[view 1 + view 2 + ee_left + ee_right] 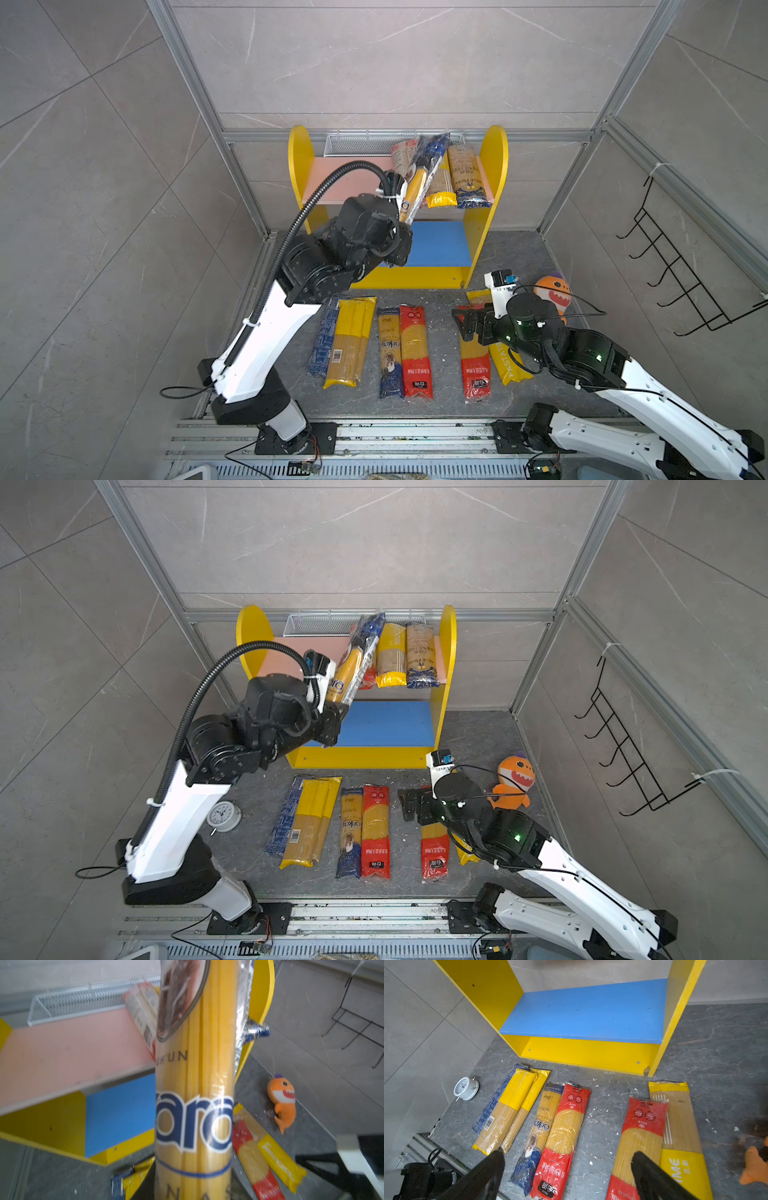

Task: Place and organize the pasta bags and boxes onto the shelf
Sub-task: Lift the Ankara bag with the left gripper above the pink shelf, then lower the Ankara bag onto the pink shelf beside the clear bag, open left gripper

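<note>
In front of the small two-tier shelf with yellow round-topped sides [494, 166], we see seven long spaghetti packs lying flat on the grey floor, all pointing toward it. Facing the shelf's left half lie a dark blue cardboard box [322, 343] and, touching it, two clear bags with yellow ends [517, 1105]. Facing its middle, a navy-ended clear bag [390, 353] and a red-ended clear bag [415, 353] lie side by side. Facing its right side, a second red-ended bag [474, 368] touches a wider yellow-ended bag [509, 370]. The right gripper [464, 326] hangs above that second red-ended bag, jaws spread wide and empty.

Off the shelf's front right corner sits an orange plush shark [552, 291]. Well off its front left corner we find a white round alarm clock [224, 816].

At the shelf's front, the left gripper [402, 232] is above the blue lower board [440, 245], clamped on the near end of a clear spaghetti bag with navy lettering [195, 1084]. That bag slants up and away over the pink upper board [345, 178], its navy far end reaching the white wire-mesh basket [357, 145] at the shelf's back. We cannot tell whether it touches the board.

On that board's right half lie three more bags: a red-tipped bag [368, 675], a yellow-tipped bag [440, 187] and a navy-tipped bag [469, 178] next to the shelf's right side.
</note>
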Controlling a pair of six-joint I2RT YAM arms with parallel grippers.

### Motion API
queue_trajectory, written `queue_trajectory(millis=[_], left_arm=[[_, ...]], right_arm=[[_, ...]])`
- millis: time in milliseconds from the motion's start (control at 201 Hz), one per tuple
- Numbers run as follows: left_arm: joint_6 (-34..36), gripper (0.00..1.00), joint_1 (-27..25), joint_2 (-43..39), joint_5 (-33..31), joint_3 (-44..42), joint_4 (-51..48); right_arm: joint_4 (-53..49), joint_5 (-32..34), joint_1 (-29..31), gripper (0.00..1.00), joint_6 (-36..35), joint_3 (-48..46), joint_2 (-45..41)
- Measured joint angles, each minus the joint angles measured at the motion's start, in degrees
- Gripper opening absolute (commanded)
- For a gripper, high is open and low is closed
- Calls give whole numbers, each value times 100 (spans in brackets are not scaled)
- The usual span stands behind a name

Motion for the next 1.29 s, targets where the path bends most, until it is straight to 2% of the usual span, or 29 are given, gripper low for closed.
queue_trajectory(millis=[70, 189, 299, 498, 757, 871, 1180, 1295], left_arm=[[44, 0, 470, 284, 197, 409, 57], [-2, 0, 1322, 468, 549, 437, 293], [-179, 0, 1847, 841, 708, 682, 435], [-511, 0, 2094, 1467, 1272, 852, 835], [-1056, 0, 2341, 1652, 2063, 852, 1095], [-1268, 12, 2465, 1652, 2251, 852, 1198], [-1773, 69, 2610, 1784, 2892, 855, 1676], [-1838, 75, 2612, 1790, 3077, 855, 2100]], right_arm=[[-13, 81, 0, 99, -68, 105, 50], [-13, 197, 0, 99, -177, 177, 181], [-15, 295, 0, 99, -256, 243, 358], [-13, 476, -13, 99, -382, 341, 579], [20, 490, -321, 99, -490, 341, 717], [74, 378, -492, 99, -492, 341, 719], [109, 96, -739, 99, -485, 229, 684], [109, 59, -789, 99, -485, 216, 621]])
